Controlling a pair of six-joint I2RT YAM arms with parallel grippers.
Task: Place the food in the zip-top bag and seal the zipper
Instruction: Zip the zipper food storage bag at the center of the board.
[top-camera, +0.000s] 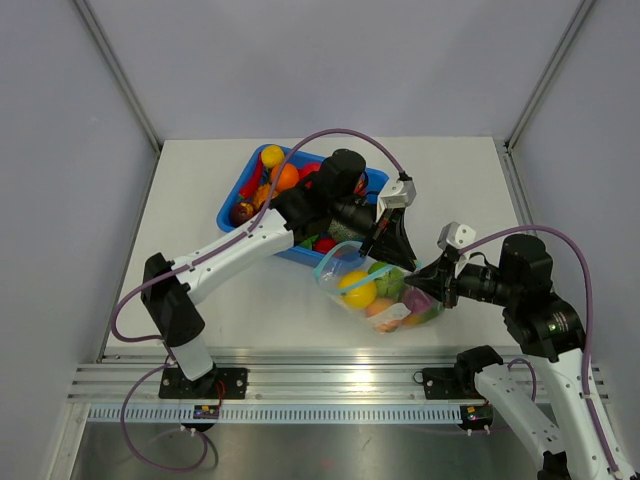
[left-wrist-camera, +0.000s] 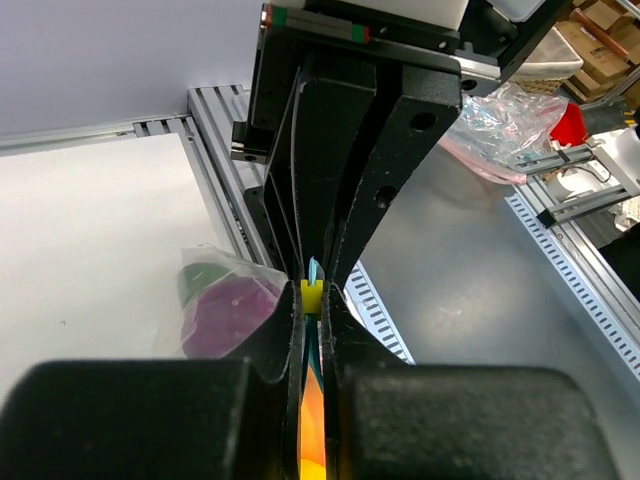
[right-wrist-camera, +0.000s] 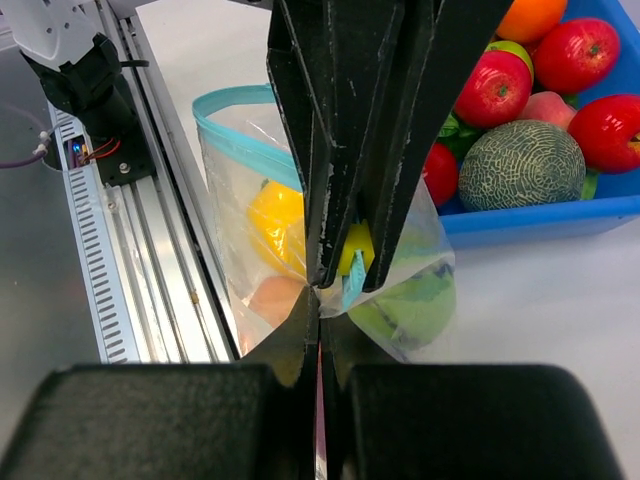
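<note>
The zip-top bag (top-camera: 385, 295) hangs from my grippers above the table near the front and holds several pieces of food: a yellow one (top-camera: 358, 290), green, orange and purple ones. My left gripper (top-camera: 393, 248) is shut on the yellow slider (left-wrist-camera: 312, 293) on the zipper at the bag's right end. My right gripper (top-camera: 422, 276) meets it tip to tip and is shut on the bag's plastic corner (right-wrist-camera: 335, 290). In the right wrist view the zipper (right-wrist-camera: 240, 130) curves open to the left of the slider (right-wrist-camera: 355, 248). My left gripper (left-wrist-camera: 312, 300) and right gripper (right-wrist-camera: 320, 305) nearly touch.
A blue bin (top-camera: 232, 205) behind the bag holds more food: red apples (right-wrist-camera: 500, 88), a netted melon (right-wrist-camera: 520, 165), an orange (top-camera: 285, 177). The aluminium rail (top-camera: 320, 375) runs along the table's near edge, close to the bag.
</note>
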